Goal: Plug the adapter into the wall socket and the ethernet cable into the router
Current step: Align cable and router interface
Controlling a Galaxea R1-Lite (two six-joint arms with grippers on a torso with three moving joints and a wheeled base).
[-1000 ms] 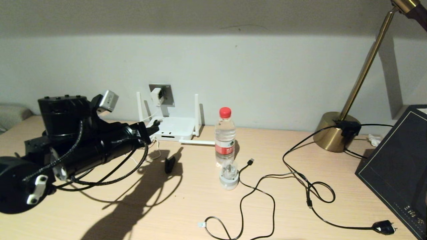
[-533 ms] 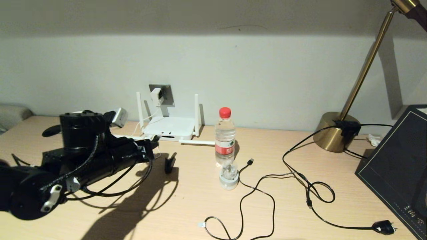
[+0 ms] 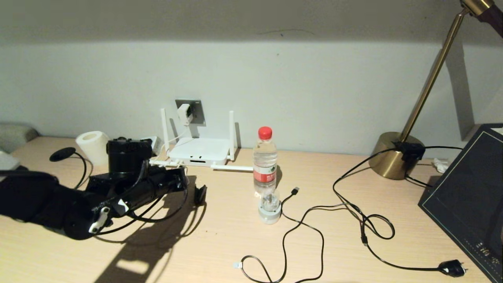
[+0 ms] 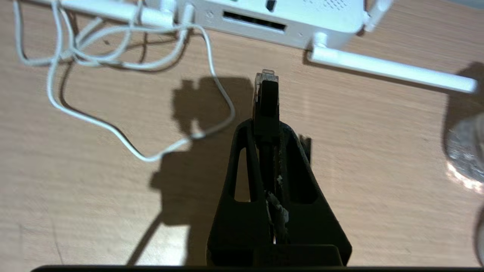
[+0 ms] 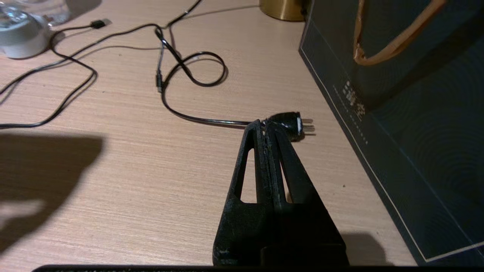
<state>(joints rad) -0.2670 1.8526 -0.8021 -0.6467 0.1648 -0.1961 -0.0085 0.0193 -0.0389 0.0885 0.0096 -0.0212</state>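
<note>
The white adapter (image 3: 183, 112) sits against the grey wall socket (image 3: 197, 114), and its thin white cord (image 4: 124, 143) lies in loops on the table. Below the socket is the white router (image 3: 204, 151) with its port edge (image 4: 253, 25) facing me. My left gripper (image 4: 266, 126) is low over the table, a short way in front of the router. It is shut on the ethernet cable's black boot, and the clear connector (image 4: 266, 85) points at the router. In the head view the left gripper (image 3: 184, 181) is left of the router. My right gripper (image 5: 266, 126) is shut and empty.
One router antenna (image 3: 232, 168) lies flat on the table. A small black object (image 3: 200, 194), a water bottle (image 3: 265, 161), a white round item (image 3: 269, 208), a USB-tipped cable (image 3: 295, 191), a black plug (image 5: 289, 122), a lamp base (image 3: 395, 155), a dark bag (image 3: 467, 196) and a paper roll (image 3: 92, 146) are around.
My left arm has come down from the height of the router's antennas to just above the table and its body has moved to the right. This uncovered the paper roll.
</note>
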